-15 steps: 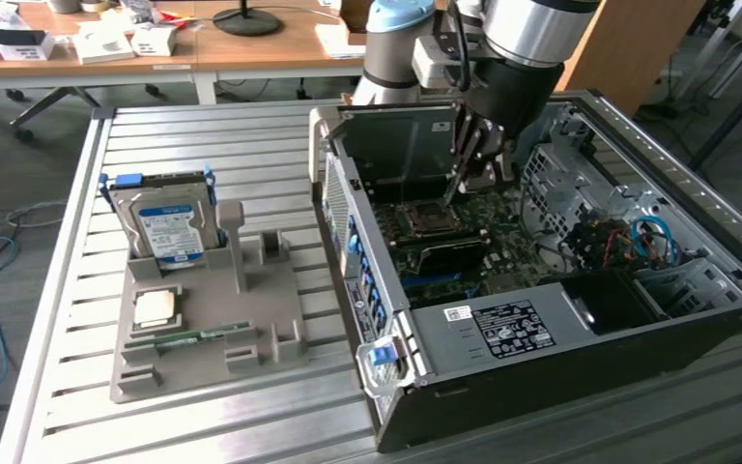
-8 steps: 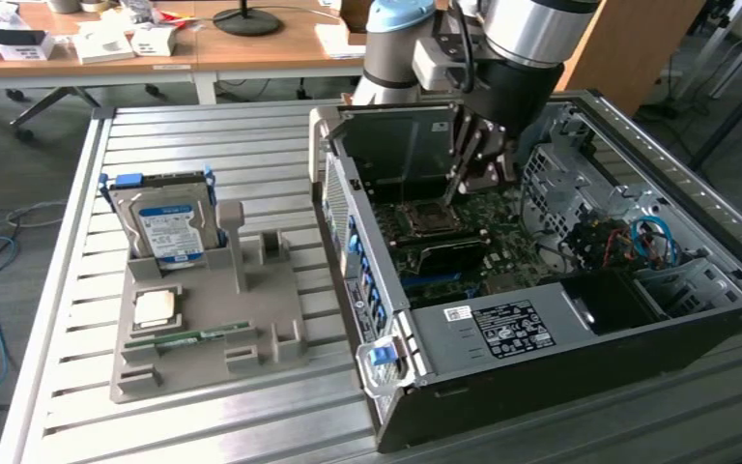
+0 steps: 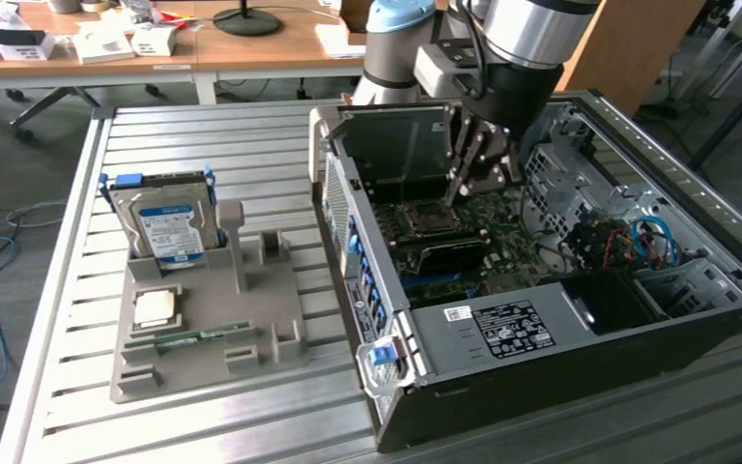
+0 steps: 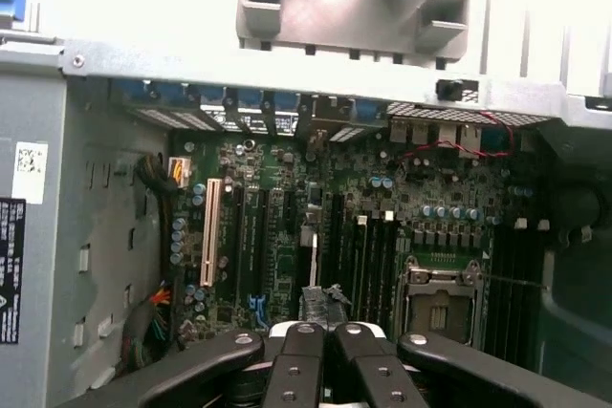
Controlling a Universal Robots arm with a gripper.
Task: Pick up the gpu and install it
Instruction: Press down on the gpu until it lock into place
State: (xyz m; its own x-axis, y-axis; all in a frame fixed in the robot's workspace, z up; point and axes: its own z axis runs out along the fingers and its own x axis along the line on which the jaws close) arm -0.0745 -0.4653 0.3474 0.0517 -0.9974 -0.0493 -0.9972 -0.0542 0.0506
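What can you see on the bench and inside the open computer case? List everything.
Slatted metal table: one, silver, under everything.
Grey parts holder: one, on table, exterior view's left.
Boxy hard drive with blue-white label: one, upright in holder.
Square processor chip: one, silvery, flat in holder.
Narrow memory stick: one, green, flat in holder.
Open computer case: one, black-grey, exterior view's right.
Motherboard: one, green, inside case.
Thin dark gpu card: one, edge-on in slot on motherboard.
Gripper: one, black, shut on nothing.

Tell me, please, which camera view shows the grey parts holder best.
The exterior view: the whole grey parts holder lies on the slatted table beside the computer case, with the hard drive standing in it. The wrist view shows one end of it, beyond the case wall.
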